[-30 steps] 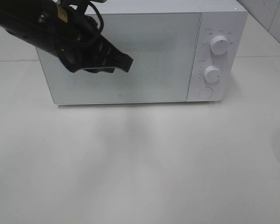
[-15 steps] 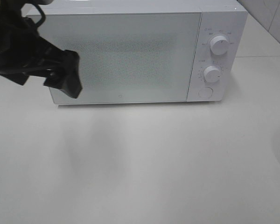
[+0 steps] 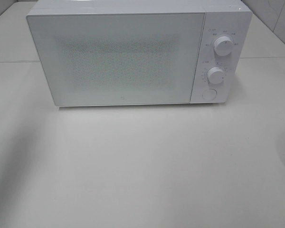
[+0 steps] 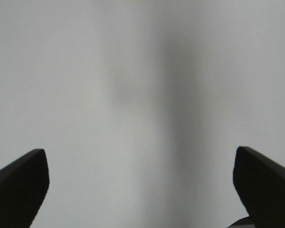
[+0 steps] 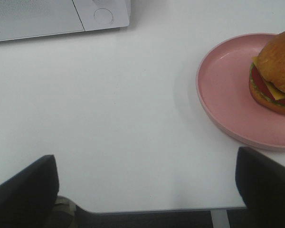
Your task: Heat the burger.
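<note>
Plainly both empty: left claw [image 4: 140,190] and right claw [image 5: 145,190] spread wide (burger [image 5: 274,71] untouched on pink plate [image 5: 223,95]).

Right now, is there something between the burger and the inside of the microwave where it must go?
Yes: the microwave door is shut. The burger sits on the pink plate outside, on the table.

A white microwave [image 3: 118,57] with its door shut stands on the white table [image 3: 142,166]; a pink plate [image 5: 228,95] lies nearby.
</note>
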Controlling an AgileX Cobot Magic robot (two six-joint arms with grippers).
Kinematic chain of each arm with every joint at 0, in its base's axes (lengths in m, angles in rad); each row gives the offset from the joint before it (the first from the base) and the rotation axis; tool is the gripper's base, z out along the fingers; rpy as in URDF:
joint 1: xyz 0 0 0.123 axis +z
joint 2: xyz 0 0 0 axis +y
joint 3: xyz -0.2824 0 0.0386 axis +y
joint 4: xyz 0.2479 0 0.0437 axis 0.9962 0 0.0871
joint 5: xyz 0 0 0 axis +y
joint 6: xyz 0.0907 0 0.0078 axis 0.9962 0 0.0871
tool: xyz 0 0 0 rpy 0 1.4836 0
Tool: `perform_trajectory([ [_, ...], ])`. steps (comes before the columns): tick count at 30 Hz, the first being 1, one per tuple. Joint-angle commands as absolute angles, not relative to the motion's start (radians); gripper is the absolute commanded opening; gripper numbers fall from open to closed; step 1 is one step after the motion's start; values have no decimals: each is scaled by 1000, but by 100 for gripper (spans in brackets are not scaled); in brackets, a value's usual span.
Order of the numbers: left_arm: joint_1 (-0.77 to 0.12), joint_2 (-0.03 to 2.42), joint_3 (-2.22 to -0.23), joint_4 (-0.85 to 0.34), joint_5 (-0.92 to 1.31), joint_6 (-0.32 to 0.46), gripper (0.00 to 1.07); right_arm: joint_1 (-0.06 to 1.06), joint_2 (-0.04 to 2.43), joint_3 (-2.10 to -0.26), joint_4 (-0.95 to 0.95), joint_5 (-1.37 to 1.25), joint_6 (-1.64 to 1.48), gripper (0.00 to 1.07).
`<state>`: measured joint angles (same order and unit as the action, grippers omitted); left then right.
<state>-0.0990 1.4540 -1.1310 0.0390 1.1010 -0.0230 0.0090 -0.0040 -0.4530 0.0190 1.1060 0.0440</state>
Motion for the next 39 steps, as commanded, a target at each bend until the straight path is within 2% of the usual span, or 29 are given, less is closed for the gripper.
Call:
perform_trajectory([
  [1,-32,1380,-1052,43,1076,-18,101,6,-35,-451,22,1102,41,97],
  [4,-29,1357,-1029,43,1074,-18,101,6,-35,-451,22,1102,41,97],
  [7,-29,1205,-888,0,1076,-16,101,6,-35,-451,22,1102,41,97],
  [13,-31,1054,-792,-25,1095,-12,101,6,-35,-451,22,1102,41,97],
  [15,-31,865,-702,-25,1129,-10,101,6,-35,-451,22,1102,41,97],
  [20,-31,656,-634,-24,1133,7,101,6,-35,-451,22,1102,41,97],
  [21,-31,537,-604,-24,1129,9,101,6,-35,-451,22,1102,41,97],
  [30,-31,134,-524,-26,1062,9,101,6,-35,-451,22,1102,41,97],
  [39,-31,-34,-515,-16,1071,6,101,6,-35,-451,22,1102,41,97],
])
